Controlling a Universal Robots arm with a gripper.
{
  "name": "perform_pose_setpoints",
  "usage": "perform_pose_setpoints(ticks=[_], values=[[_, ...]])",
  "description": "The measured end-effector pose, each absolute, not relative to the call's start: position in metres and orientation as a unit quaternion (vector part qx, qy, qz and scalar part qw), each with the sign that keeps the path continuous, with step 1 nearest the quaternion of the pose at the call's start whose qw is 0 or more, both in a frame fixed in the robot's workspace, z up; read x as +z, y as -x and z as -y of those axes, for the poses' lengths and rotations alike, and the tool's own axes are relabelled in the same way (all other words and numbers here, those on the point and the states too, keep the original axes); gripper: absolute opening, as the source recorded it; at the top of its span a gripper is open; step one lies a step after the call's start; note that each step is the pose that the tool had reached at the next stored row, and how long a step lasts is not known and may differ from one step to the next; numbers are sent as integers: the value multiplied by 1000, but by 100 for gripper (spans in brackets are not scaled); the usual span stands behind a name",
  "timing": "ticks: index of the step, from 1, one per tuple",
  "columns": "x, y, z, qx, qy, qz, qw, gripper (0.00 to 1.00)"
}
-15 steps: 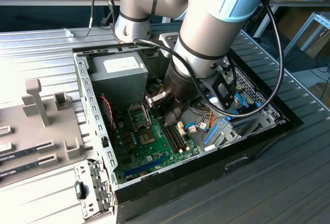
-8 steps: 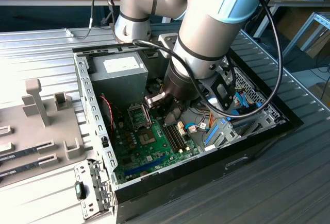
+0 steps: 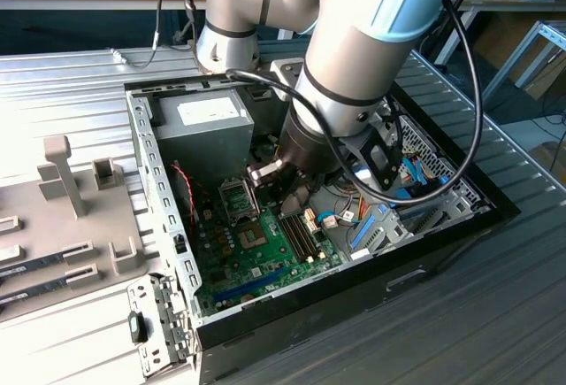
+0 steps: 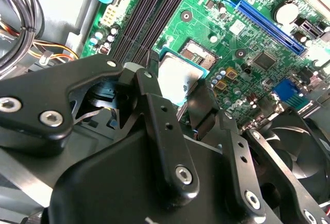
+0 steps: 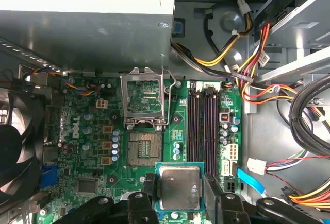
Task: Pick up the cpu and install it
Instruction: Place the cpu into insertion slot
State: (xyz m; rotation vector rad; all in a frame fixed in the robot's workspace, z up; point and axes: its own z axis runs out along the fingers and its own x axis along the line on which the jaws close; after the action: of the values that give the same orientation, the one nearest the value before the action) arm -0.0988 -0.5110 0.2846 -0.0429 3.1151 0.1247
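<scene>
Cpu: silver-grey metal top, thin green rim; gripper: matt black fingers on either side of it; motherboard: green, dotted with small silver and gold parts; memory slots: black, in long parallel stripes; socket frame: bare silver. Expansion slot: bright blue; fan: black; power supply: plain grey; cable bundle: red, yellow, orange and black strands. Arm: silver-grey with a pale blue cap and black bands; case: black outside, grey metal inside; table: ribbed grey metal.
</scene>
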Motion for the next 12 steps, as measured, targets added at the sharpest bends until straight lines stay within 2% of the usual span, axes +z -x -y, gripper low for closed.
perform_pose_setpoints(ticks=[12], values=[[281, 101, 511, 40, 14, -999, 12, 47]])
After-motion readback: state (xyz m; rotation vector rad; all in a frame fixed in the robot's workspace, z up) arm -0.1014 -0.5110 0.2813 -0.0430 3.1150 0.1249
